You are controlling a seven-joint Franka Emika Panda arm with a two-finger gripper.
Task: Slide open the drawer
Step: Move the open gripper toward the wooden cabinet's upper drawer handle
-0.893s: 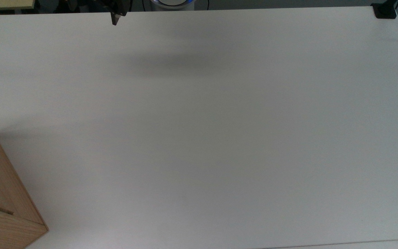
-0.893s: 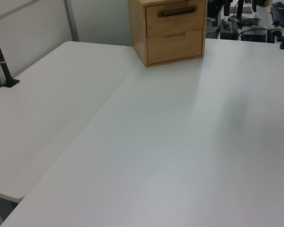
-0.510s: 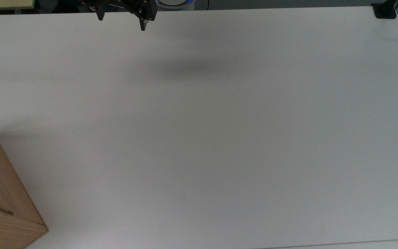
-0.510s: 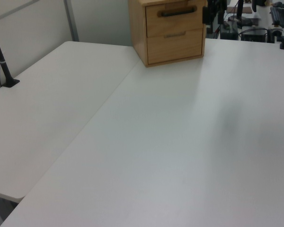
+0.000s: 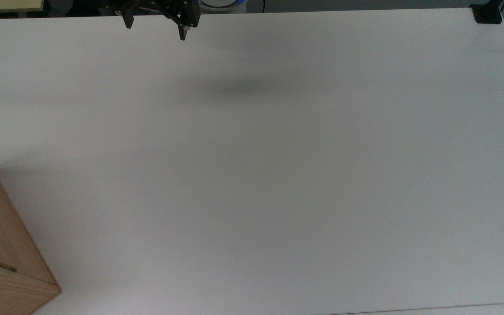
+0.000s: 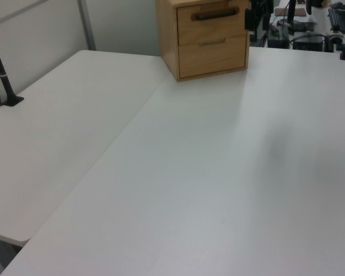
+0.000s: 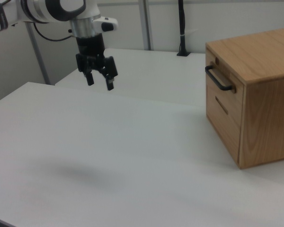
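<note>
While the claw (image 7: pixel 99 80) was held above the table (image 7: pixel 132 156) with its fingers spread and nothing between them, the drawer (image 7: pixel 221 97) was seen shut in the wooden cabinet (image 7: pixel 260 90), well apart toward the right view's right, its black handle (image 7: pixel 219 79) turned toward the claw.
</note>
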